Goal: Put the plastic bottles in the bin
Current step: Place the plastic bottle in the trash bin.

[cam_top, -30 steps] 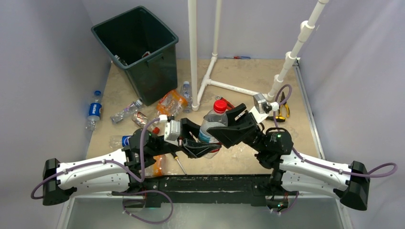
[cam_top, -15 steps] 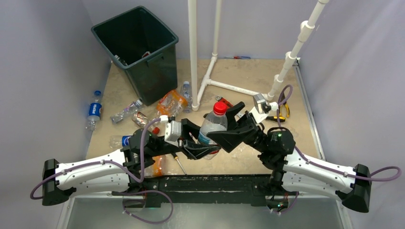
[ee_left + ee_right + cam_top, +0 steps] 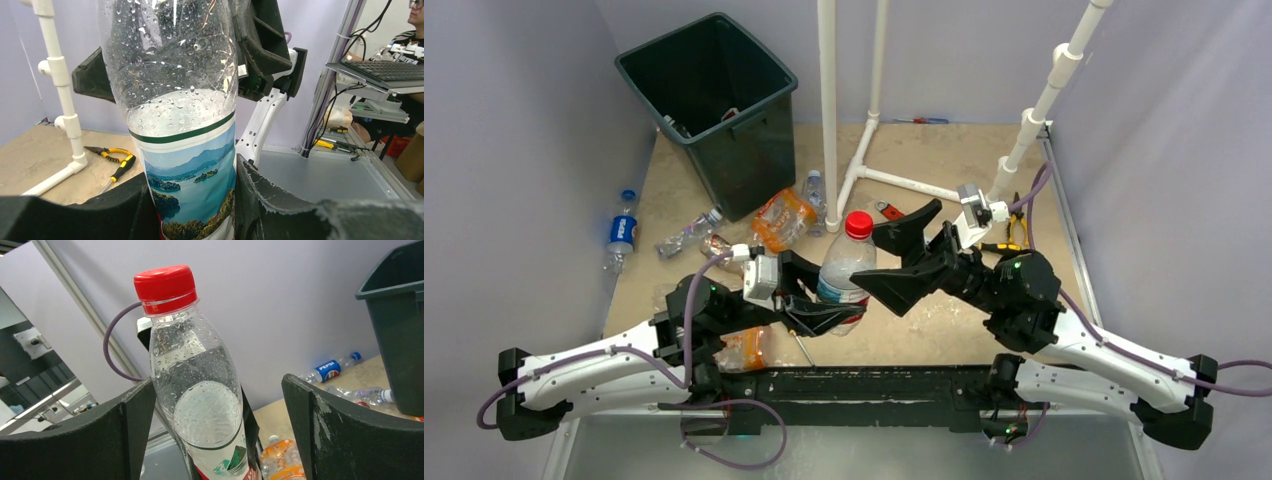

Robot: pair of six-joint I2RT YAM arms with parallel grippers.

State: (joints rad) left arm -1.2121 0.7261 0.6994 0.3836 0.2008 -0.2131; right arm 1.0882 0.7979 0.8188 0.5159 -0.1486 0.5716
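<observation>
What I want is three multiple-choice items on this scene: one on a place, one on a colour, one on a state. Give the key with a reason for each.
1. Where is the bin? A) far left B) near right C) between the arms
2. What colour is the cap of the raised bottle? A) white B) blue C) red
3. How is the right hand? A) shut on the bottle B) open C) out of view

Key:
1 A: in the top view it stands at the far left.
2 C: the right wrist view shows the cap plainly red.
3 B: its fingers stand wide apart on either side of the bottle.
</observation>
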